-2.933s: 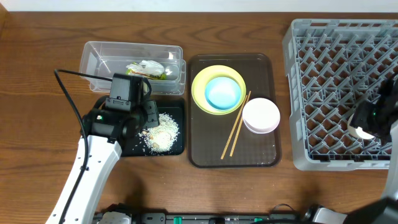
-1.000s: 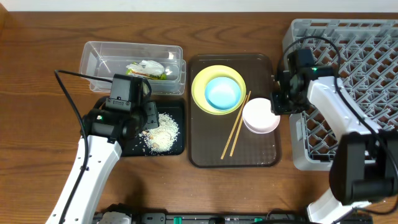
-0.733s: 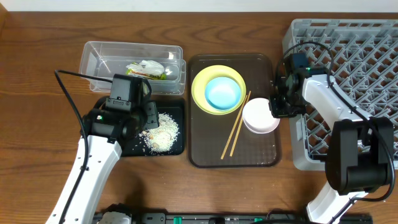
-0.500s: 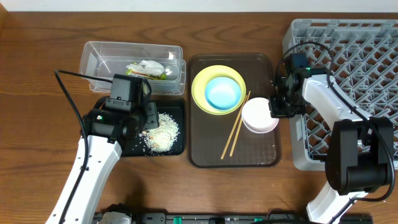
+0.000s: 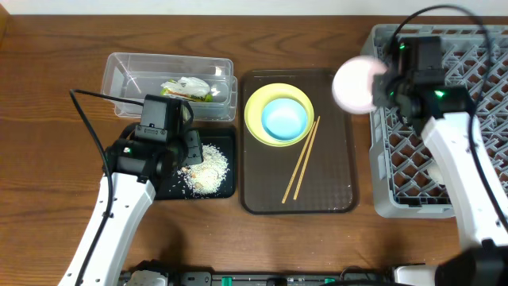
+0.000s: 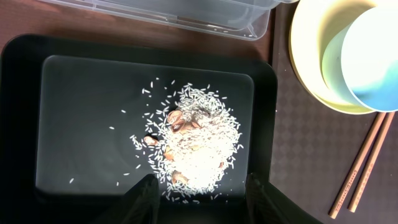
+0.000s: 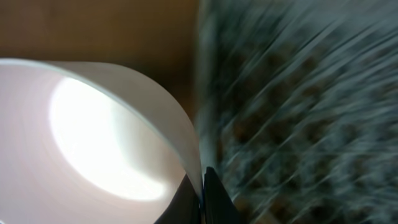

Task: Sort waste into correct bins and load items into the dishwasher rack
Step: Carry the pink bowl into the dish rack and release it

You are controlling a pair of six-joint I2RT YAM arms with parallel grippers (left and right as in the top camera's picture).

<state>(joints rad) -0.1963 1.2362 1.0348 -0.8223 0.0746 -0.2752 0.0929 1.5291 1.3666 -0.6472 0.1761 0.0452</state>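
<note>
My right gripper (image 5: 382, 86) is shut on the rim of the white bowl (image 5: 355, 83) and holds it in the air, tilted, at the left edge of the grey dishwasher rack (image 5: 444, 48). In the right wrist view the fingers (image 7: 202, 193) pinch the bowl's wall (image 7: 93, 137), with the rack (image 7: 298, 93) blurred behind. My left gripper (image 6: 202, 199) hangs part open well above the black tray (image 6: 18, 124), at the near edge of the rice heap (image 6: 193, 146). The blue bowl (image 5: 284, 117) sits in the yellow plate (image 5: 255, 127), with the chopsticks (image 5: 302, 159) beside them.
The brown serving tray (image 5: 333, 191) carries the plate, blue bowl and chopsticks. The clear tub (image 5: 127, 71) behind the black tray (image 5: 163, 189) holds the wrapper and paper (image 5: 186, 87). Something small and white (image 5: 435, 169) lies in the rack, partly hidden by my right arm.
My right gripper has shut on the white bowl's rim and lifted it off the brown tray, up and back toward the rack. The left arm has not moved.
</note>
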